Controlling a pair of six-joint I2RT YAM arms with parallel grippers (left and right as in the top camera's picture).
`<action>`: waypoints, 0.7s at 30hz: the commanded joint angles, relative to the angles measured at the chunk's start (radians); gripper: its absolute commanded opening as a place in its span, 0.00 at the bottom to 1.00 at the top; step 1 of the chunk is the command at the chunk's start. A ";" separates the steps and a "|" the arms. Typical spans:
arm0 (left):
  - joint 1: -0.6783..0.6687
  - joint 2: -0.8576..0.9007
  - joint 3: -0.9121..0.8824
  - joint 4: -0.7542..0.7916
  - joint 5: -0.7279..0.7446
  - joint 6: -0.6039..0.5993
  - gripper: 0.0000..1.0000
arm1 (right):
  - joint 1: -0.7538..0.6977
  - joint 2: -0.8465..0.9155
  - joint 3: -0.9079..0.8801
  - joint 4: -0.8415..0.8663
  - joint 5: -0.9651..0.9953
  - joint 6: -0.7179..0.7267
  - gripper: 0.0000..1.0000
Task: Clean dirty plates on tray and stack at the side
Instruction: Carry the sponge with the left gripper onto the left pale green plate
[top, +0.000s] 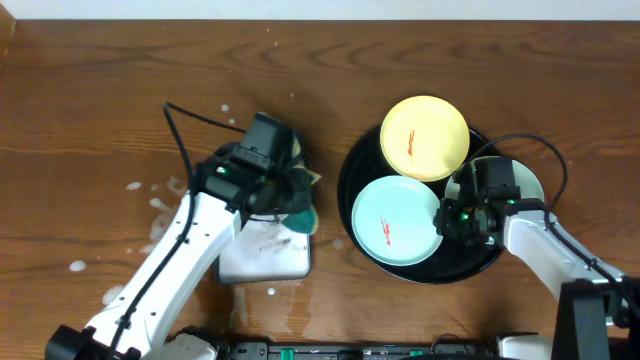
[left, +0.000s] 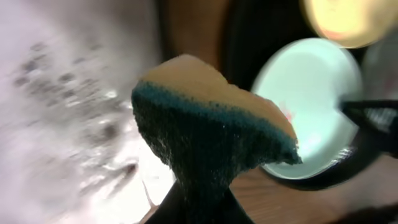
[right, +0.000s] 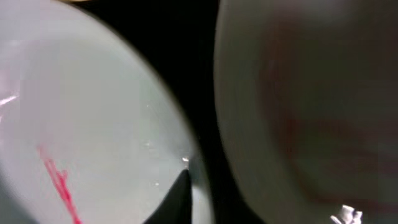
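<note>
While the left gripper (top: 290, 196) is clamped on a yellow foam sponge with a dark green scouring face (left: 211, 137), I see that sponge over the far right corner of the small rectangular white tray (top: 262, 262). This tray sits on the brown wooden table (top: 100, 80), with white foam spots (top: 155, 206) scattered to its left.

The large round glossy black tray (top: 350, 165) lies just to the right of the sponge. I see a strip of bare table between the two, and the sponge touches none of the plates.

On the black tray:
- The small round yellow plastic plate (top: 425, 137) sits at the far side, overlapping the rim, with a red-orange smear near its middle.
- A pale mint round plate (top: 397, 222) lies at the near left, the closest of the three to the sponge, its smear left of centre.
- The second pale plate (top: 534, 186) is on the right side, mostly hidden under the right arm.

The right gripper (top: 452, 218) sits low over the black tray, between the two pale plates. Its wrist camera shows me one dark fingertip (right: 180, 193) at the mint plate's right edge, with a black gap of tray beside it and the other pale plate blurred on the right. These jaws are nearly shut, but I cannot tell whether they are still closing.
</note>
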 joint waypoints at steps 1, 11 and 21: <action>-0.058 0.013 0.026 0.061 0.037 -0.066 0.07 | 0.008 0.025 -0.005 0.022 0.047 0.053 0.02; -0.256 0.221 0.026 0.381 0.037 -0.235 0.07 | 0.010 0.024 -0.005 0.040 0.071 0.077 0.01; -0.364 0.516 0.026 0.632 0.041 -0.364 0.08 | 0.011 0.024 -0.005 0.037 0.070 0.075 0.01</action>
